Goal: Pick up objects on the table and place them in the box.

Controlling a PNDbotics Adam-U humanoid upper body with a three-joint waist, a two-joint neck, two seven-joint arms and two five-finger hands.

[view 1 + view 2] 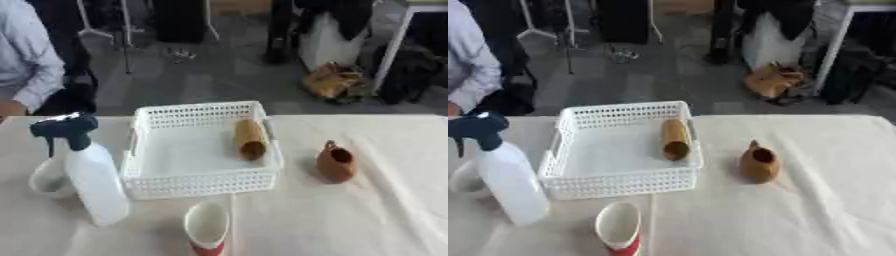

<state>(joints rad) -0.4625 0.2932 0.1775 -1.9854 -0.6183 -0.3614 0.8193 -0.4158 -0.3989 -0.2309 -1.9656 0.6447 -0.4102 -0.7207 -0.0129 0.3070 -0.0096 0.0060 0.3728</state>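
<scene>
Neither hand of the robot shows in the left eye view or the right eye view, so how far either one is open, and whether it holds anything, cannot be told, and no place can be given relative to a hand; the things are placed against each other instead.

Nearest, at the lower edge, a cup point(207, 227) with a white inside and a red base stands on the cloth-covered table point(350, 220). To its left a white spray bottle point(92, 182) with a dark blue trigger head stands upright, and just beside that, further left, sits a pale roundish thing point(45, 180) too unclear to name.

Behind the cup is the white perforated box point(199, 185), a shallow basket. Inside it, against the right wall, a tan tube-shaped object point(250, 139) lies on its side with its open end turned toward the near edge. The rest of the basket floor is bare.

Right of the box and apart from it, a small brown jug point(336, 162) with an open mouth rests on the cloth.
</scene>
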